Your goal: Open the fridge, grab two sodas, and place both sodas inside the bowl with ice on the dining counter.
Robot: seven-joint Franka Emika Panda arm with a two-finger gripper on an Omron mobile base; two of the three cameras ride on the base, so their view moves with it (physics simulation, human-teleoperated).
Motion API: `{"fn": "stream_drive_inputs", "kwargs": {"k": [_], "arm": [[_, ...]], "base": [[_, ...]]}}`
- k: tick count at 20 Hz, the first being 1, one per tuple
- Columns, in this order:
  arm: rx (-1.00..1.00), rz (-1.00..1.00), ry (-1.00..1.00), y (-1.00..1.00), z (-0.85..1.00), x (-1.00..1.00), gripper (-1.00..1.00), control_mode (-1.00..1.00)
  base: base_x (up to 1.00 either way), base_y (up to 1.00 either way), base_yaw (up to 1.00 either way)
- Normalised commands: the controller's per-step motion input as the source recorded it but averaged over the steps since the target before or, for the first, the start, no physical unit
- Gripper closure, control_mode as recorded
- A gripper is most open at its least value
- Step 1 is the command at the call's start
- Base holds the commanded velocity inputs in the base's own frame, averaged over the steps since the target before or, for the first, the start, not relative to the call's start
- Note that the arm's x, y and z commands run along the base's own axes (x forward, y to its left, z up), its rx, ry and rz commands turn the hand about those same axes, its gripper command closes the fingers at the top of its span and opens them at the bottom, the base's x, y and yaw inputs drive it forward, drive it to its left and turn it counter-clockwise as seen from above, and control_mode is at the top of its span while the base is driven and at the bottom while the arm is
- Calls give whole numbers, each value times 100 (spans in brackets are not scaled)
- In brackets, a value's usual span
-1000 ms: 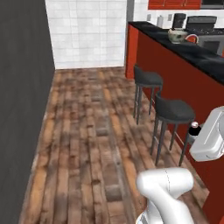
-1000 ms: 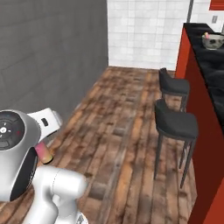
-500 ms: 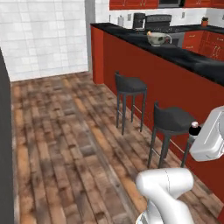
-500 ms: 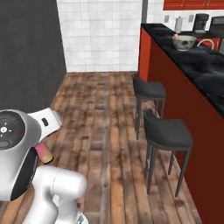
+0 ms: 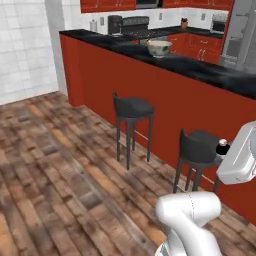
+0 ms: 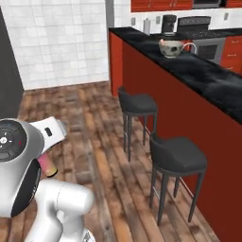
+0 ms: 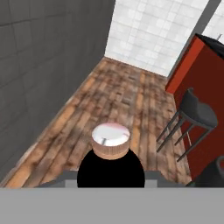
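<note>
My gripper (image 5: 226,149) is shut on a soda (image 6: 47,164), a slim bottle with a pink-to-orange body and a pale cap (image 5: 222,146), held low beside my base. In the hand view the soda (image 7: 110,139) lies end-on along the gripper, over the wood floor. The pale greenish bowl (image 5: 159,47) sits on the black marble top of the dining counter (image 5: 200,67), far ahead of the gripper; it also shows as the bowl (image 6: 171,47) on the dining counter (image 6: 208,78). Beyond the counter stands what looks like the grey fridge (image 5: 239,32).
Two black stools (image 5: 132,109) (image 5: 199,147) stand along the counter's red front panel (image 5: 165,100), between me and the bowl. Wood floor (image 5: 55,165) stretches to the left. A dark grey wall (image 7: 39,65) and a white tiled wall (image 6: 61,38) bound the room.
The whole picture has swung as the base turned: the dark wall has slid out of the left and the counter, stools and bowl have come nearer and larger. The gripper holds the soda as before.
</note>
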Motion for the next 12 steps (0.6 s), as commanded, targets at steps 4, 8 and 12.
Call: {"fn": "stream_drive_inputs", "kwargs": {"k": [4,8,12], "arm": [[0,0,0,0,0,0,100,100],[0,0,0,0,0,0,100,100],[0,0,0,0,0,0,100,100]], "base": [[70,75,-45],[74,71,-45],[74,74,-45]]}}
